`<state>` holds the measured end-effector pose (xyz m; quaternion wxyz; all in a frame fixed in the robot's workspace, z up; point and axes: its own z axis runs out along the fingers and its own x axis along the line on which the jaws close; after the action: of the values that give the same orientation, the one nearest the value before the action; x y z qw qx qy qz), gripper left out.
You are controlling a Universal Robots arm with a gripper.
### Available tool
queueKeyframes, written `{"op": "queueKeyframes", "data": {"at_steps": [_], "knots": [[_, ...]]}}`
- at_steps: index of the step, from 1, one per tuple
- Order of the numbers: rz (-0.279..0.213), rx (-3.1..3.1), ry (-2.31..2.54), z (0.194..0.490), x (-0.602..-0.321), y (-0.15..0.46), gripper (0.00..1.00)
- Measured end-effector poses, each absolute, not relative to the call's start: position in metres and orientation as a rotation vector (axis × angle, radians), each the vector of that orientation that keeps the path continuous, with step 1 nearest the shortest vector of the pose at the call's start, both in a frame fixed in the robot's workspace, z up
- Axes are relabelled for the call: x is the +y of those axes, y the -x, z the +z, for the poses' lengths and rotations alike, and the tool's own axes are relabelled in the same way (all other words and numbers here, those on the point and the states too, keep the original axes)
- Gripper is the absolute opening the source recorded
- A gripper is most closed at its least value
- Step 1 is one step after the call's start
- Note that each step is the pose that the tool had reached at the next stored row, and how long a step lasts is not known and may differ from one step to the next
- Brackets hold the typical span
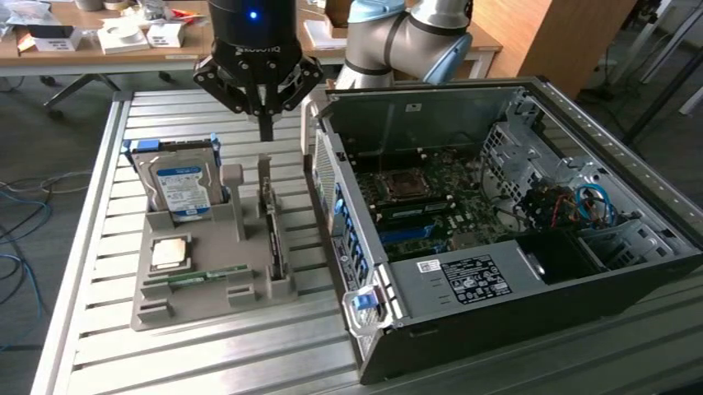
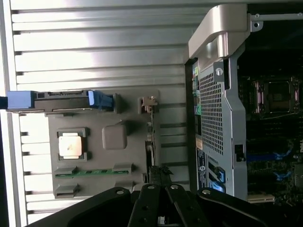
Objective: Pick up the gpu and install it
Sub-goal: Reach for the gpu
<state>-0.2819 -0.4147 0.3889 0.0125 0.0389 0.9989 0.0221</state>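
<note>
1. Jaws pinched shut with nothing between them. I hang above the far end of the grey parts holder, not touching anything.
2. The gpu stands on edge in the holder's slot on the side nearest the computer case. Its pale bracket is at the end below me. The jaws are over that end, apart from the card.
3. Same holder: the blue-labelled hard drive stands upright, while the processor chip lies flat and the memory stick stands on its long edge.
4. The case lies open on the bench with the motherboard exposed. No card seated there that I can make out.
5. My reading: pick-up not yet begun and the card is untouched. The grasp, the carry and the install are all left to do.
</note>
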Motion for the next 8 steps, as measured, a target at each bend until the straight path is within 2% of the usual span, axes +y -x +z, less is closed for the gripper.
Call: {"op": "queueKeyframes", "data": {"at_steps": [8], "knots": [[0.069,3.113,-0.121,0.389,-0.429,0.284,0.11]]}}
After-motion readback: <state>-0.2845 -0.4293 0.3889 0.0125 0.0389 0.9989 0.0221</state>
